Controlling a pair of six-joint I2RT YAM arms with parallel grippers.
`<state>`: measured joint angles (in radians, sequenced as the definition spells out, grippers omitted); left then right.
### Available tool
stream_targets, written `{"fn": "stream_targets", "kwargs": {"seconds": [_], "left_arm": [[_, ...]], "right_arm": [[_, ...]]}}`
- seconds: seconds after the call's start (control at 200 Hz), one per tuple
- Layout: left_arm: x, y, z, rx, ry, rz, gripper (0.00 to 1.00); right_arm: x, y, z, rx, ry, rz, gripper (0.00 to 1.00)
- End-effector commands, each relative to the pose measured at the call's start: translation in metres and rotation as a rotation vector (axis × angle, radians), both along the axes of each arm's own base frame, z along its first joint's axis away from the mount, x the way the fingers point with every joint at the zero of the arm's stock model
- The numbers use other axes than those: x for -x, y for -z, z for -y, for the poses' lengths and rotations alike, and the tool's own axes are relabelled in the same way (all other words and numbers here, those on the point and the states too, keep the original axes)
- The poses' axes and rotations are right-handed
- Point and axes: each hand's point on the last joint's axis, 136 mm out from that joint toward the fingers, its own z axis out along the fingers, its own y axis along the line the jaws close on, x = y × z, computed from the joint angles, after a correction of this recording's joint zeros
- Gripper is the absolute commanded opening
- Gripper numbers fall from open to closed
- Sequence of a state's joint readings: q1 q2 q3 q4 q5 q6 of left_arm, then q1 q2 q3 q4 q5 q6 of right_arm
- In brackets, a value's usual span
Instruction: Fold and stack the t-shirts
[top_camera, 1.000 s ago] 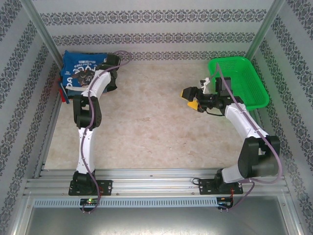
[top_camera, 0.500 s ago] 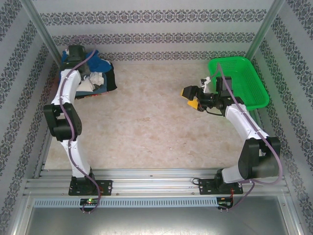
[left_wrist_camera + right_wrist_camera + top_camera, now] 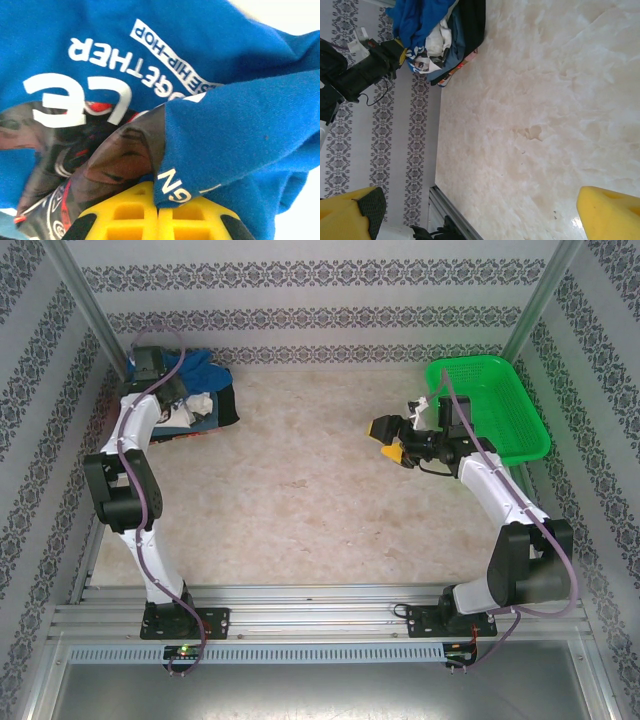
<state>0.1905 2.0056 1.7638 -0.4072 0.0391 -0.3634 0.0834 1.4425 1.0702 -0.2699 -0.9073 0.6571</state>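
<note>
L gripper (image 3: pixel 158 212) clamped on blue t-shirt (image 3: pixel 235 115) at far-left corner; prob. the stacking step.
Fingers together, cloth fold pinched at tips. Tee hangs bunched over pile of other tees (image 3: pixel 205 412). Next: lay it flat w/o dragging the pile. R gripper (image 3: pixel 393 439) wide apart, empty, beside green basket (image 3: pixel 500 400). Beige marbled table (image 3: pixel 300 500), patterned walls (image 3: pixel 300 280).

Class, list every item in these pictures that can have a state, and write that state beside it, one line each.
Left claw: shut on the blue t-shirt.
Blue t-shirt: bunched and unfolded, on top of the heap in the far left corner.
Other shirts: heaped under it, not neatly stacked.
Right claw: open, holding nothing.
Green basket: upright, at the far right.
</note>
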Motion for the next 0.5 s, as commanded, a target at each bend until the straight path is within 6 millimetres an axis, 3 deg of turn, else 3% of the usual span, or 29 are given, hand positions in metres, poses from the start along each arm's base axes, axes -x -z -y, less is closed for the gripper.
{"fn": "stream_targets", "kwargs": {"seconds": [0.0,0.29,0.315,0.36,0.395,0.495], "left_arm": [[-0.009,0.001,0.019,0.092,0.046,0.069,0.00],[-0.012,0.025,0.069,0.274,0.204,0.129,0.00],[-0.012,0.027,0.076,0.298,0.239,0.132,0.09],[-0.010,0.028,0.086,0.335,0.297,0.128,0.36],[-0.007,0.026,0.092,0.335,0.327,0.126,0.51],[0.001,0.006,0.093,0.258,0.352,0.138,0.72]], "right_arm": [[-0.005,-0.005,-0.008,-0.003,-0.011,0.031,0.98],[-0.013,0.002,-0.025,0.008,-0.037,0.009,0.98],[-0.014,0.002,-0.027,0.011,-0.040,0.008,0.98],[-0.016,0.003,-0.033,0.014,-0.046,0.008,0.98],[-0.019,0.002,-0.036,0.011,-0.050,0.012,0.98],[-0.024,0.000,-0.047,0.001,-0.067,0.016,0.98]]}}
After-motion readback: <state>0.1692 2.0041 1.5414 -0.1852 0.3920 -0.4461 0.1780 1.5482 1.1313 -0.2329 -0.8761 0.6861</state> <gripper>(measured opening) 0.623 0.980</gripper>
